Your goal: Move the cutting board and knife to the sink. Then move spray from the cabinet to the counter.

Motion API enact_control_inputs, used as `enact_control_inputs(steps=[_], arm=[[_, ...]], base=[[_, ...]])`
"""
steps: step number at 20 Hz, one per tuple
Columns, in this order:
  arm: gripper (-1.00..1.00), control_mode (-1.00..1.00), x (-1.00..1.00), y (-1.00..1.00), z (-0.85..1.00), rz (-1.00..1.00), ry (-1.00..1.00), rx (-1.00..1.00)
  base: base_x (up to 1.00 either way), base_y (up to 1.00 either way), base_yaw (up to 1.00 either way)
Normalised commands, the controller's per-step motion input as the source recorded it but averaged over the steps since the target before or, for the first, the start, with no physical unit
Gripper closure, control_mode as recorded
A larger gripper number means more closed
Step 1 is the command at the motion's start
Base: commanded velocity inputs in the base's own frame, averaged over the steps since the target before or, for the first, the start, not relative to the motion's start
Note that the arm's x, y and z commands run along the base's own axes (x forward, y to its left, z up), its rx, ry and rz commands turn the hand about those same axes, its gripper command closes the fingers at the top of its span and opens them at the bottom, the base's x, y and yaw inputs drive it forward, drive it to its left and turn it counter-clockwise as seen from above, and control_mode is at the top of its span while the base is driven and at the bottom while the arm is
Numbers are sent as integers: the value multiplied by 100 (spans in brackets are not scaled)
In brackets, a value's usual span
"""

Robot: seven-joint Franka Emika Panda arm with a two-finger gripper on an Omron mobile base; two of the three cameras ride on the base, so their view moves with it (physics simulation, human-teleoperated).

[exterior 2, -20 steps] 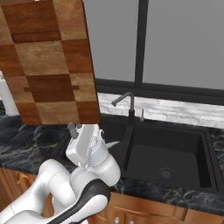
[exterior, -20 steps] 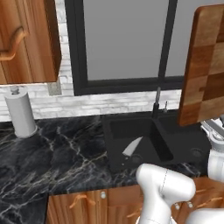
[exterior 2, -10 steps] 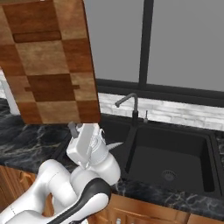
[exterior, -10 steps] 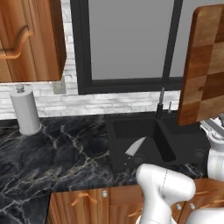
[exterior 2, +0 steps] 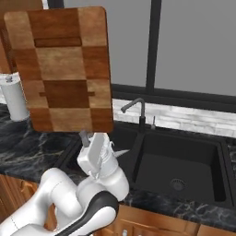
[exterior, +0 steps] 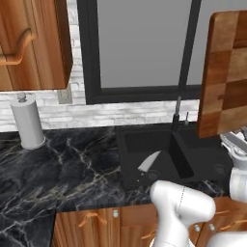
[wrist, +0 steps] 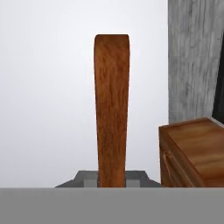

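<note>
The checkered wooden cutting board stands upright in the air, edge-on in the hand view and at the right edge of the left base view. My gripper is shut on its lower edge and points upward, in front of the sink's middle. The pale-bladed knife lies inside the black sink, near its left wall. The spray and its cabinet are out of view.
A paper towel roll stands at the back left of the black marble counter. A wooden wall cupboard with a curved handle hangs above it. A dark faucet rises behind the sink, under a window.
The whole picture slid slightly to the right early in the second, so the base moved a little. The board stays held upright in the same place relative to the arm.
</note>
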Motion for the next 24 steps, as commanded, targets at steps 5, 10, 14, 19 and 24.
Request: enact_control_inputs(steps=[5, 10, 14, 19, 24], arm=[[100, -100, -42, 1, -26, -10, 33, 4], [100, -100, -40, 36, -22, -3, 32, 0], [100, -100, -35, 34, 0, 0, 20, 0], [100, -100, -25, 10, 0, -5, 13, 1], [100, -100, -12, 0, 0, -12, 18, 2]], base=[[0, 0, 0], [0, 0, 0], [0, 0, 0], [0, 0, 0], [0, 0, 0]])
